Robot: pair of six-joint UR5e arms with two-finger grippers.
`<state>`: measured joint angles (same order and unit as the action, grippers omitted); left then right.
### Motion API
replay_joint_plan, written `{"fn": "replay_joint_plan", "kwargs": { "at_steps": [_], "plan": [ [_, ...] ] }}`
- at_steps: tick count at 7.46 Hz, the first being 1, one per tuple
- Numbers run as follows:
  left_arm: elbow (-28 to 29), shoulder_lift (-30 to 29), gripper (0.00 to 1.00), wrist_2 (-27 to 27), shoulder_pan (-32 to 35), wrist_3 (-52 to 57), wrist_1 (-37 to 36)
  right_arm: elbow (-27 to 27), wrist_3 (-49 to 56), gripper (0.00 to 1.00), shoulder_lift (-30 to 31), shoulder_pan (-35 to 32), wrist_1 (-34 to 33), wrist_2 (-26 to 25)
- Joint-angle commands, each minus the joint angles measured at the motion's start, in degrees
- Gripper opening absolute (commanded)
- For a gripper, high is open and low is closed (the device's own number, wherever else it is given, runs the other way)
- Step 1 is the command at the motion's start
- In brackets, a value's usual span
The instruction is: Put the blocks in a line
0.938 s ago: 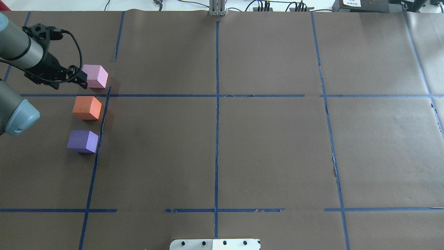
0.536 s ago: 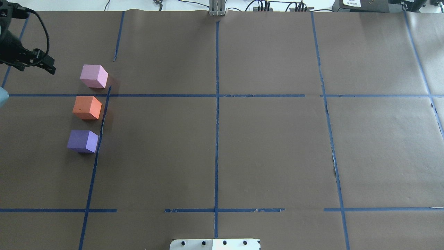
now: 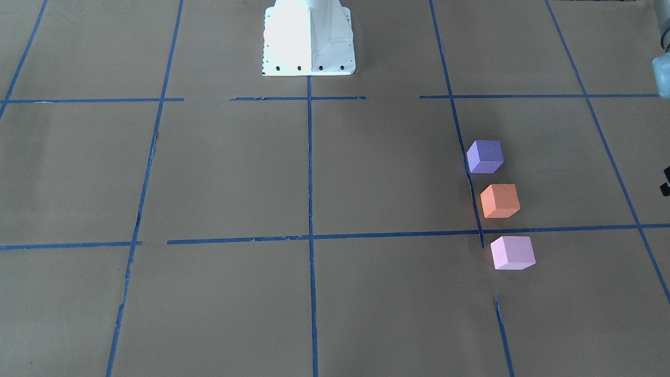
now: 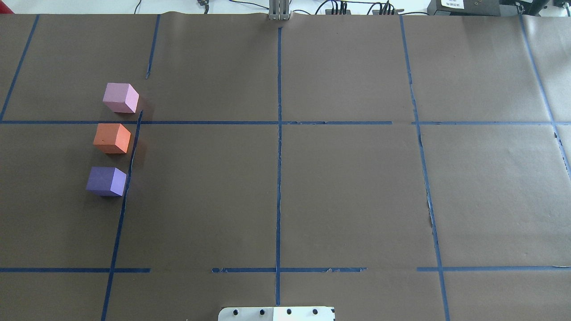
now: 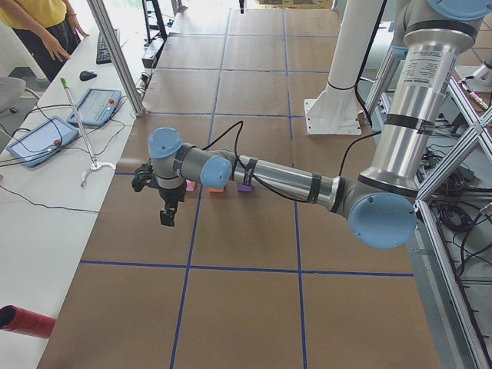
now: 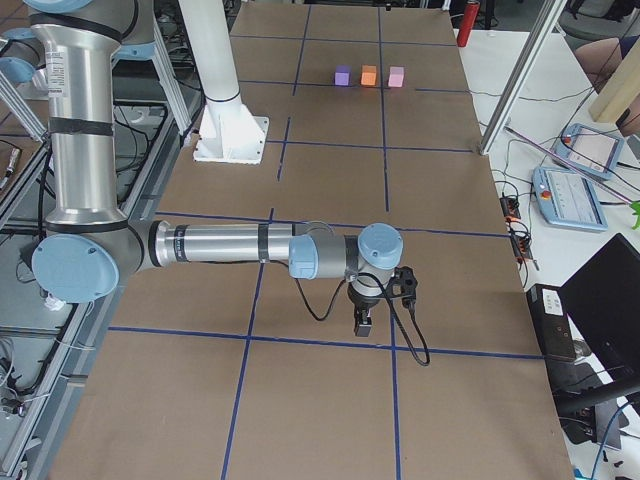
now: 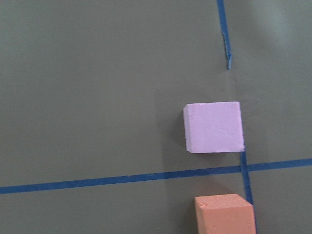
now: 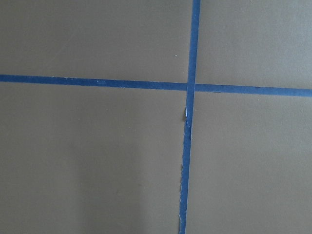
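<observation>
Gone from the overhead view is the left claw (image 5: 166, 217), which under a second ago sat against the pink block (image 4: 120, 98); all three blocks lie just where they lay then. They stand apart in a straight row on the table (image 4: 348, 187), close beside a blue tape line (image 4: 129, 169). The pink block is nearest the left claw, the orange block (image 4: 111, 138) next beyond it, and the purple block (image 4: 106, 181) farthest from it. A crossing strip of tape (image 4: 200, 122) runs between the pink and orange blocks. Seen from the table's left end, the left claw points down above the table, drawn clear of the row, with the blocks partly hidden behind its arm; its fingers are spread. Its wrist camera looks down on the pink block and the top of the orange one. The right claw (image 6: 362, 322) hangs over the table's opposite end, well apart from the blocks, and its state cannot be told
</observation>
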<state>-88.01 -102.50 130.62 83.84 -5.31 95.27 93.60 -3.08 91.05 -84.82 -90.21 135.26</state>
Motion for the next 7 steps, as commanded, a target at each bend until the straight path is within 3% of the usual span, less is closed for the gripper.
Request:
{"fn": "replay_joint_plan", "kwargs": {
  "at_steps": [1, 3, 7],
  "plan": [
    [1.2, 2.4, 1.0, 0.7, 5.7, 6.2, -1.8, 0.0, 0.0, 1.0, 0.0, 0.0, 0.0, 0.0],
    [0.8, 2.5, 1.0, 1.9, 7.3, 6.3, -7.3, 0.0, 0.0, 1.0, 0.0, 0.0, 0.0, 0.0],
    [0.8, 4.4, 1.0, 2.4, 7.3, 6.2, -7.6, 0.0, 0.0, 1.0, 0.0, 0.0, 0.0, 0.0]
  ]
}}
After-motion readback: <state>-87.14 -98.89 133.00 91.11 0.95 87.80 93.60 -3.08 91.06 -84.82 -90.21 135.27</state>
